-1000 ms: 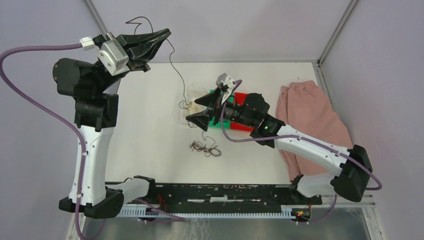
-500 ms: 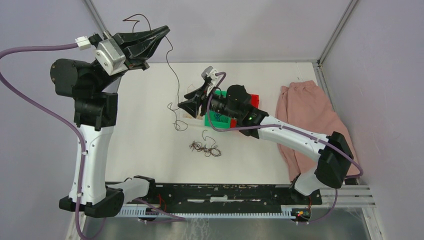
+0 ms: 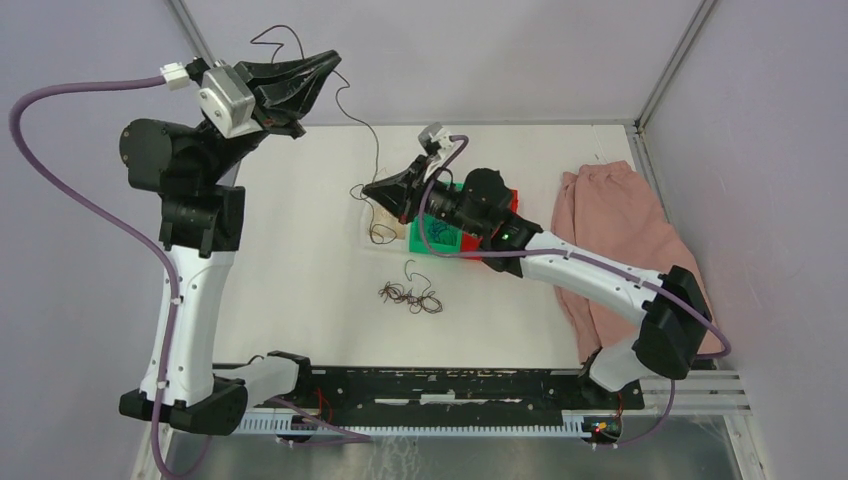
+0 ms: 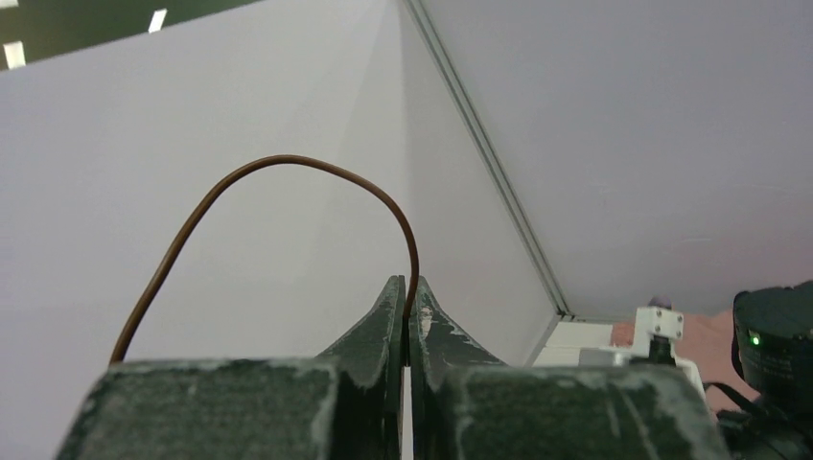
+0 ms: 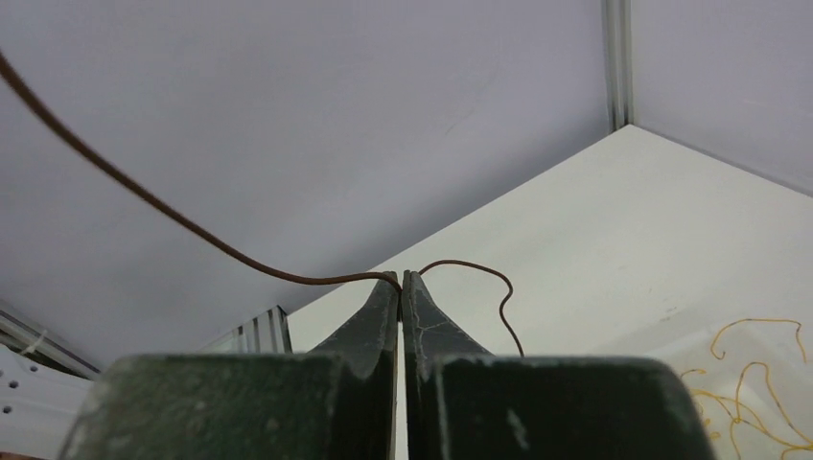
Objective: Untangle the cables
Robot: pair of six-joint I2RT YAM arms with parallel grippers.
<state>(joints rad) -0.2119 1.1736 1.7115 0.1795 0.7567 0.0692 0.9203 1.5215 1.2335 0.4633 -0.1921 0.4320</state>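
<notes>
One long dark brown cable hangs stretched between both grippers. High at the back left, my left gripper is shut on its upper part, and the free end loops above the fingers. My right gripper is shut on the same strand lower down, over the table's middle, with a short tail curling off to the right. A small tangle of dark brown cables lies on the table in front. Yellow cables lie in a pale tray.
A green bin with blue strands and a red bin sit under the right arm. A pink cloth lies at the table's right side. The enclosure walls stand close behind the left gripper.
My right gripper swung left and back toward the hanging brown cable and shut on it. The left arm shifted slightly while holding its end.
</notes>
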